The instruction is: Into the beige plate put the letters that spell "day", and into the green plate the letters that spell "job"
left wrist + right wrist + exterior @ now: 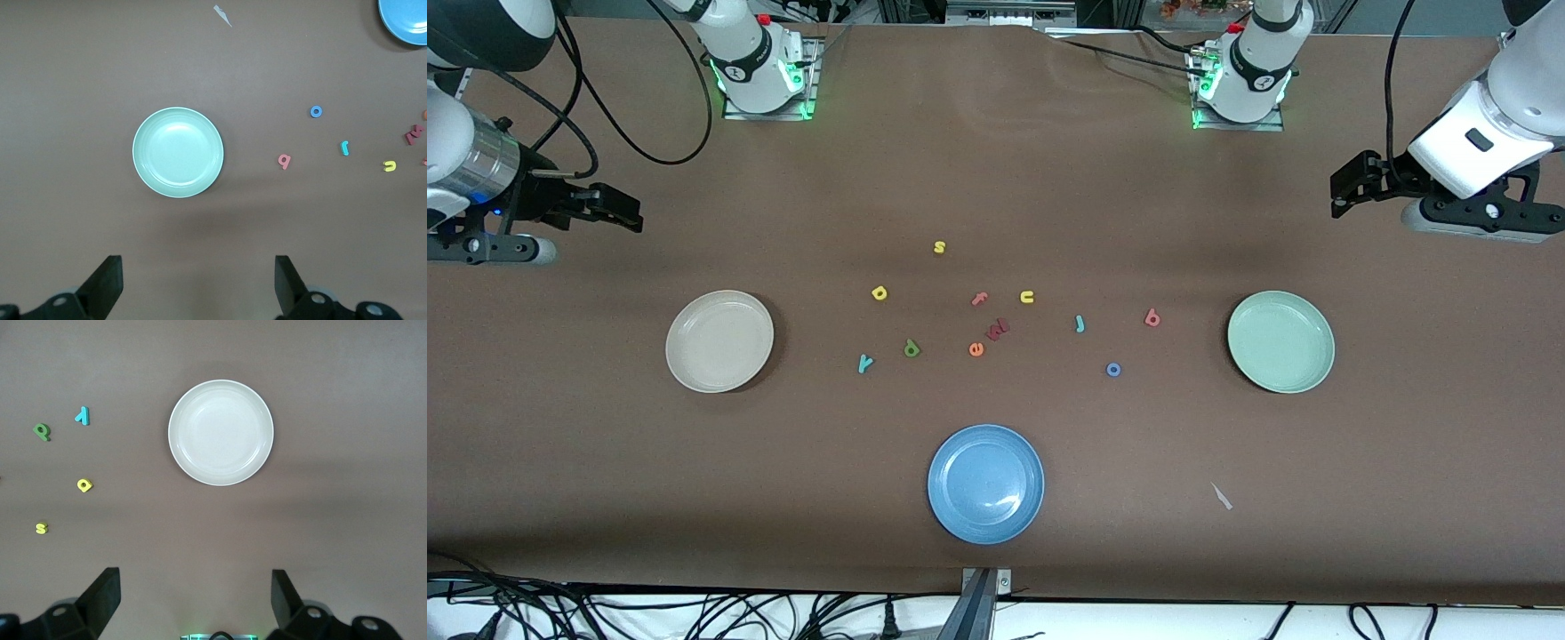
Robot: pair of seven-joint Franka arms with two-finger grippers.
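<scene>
The beige plate point(719, 340) point(221, 432) lies toward the right arm's end and holds nothing. The green plate point(1280, 341) point(177, 152), also bare, lies toward the left arm's end. Between them on the table are the yellow rounded letter point(879, 293) point(85, 485), the green letter point(911, 348) point(42, 431) and the teal y point(865, 363) point(82, 416). Closer to the green plate are the light-blue j point(1080, 324) point(345, 148), blue o point(1113, 369) point(316, 111) and salmon b point(1152, 317) point(285, 161). My left gripper point(1347, 189) point(199, 280) and right gripper point(618, 209) point(195, 597) hang open and hold nothing, each over bare table at its own end.
A blue plate point(985, 483) lies nearest the front camera. A yellow s point(939, 247), pink f point(980, 299), yellow u point(1027, 297), orange e point(976, 349) and a dark red letter point(998, 330) sit among the task letters. A white scrap point(1221, 496) lies beside the blue plate.
</scene>
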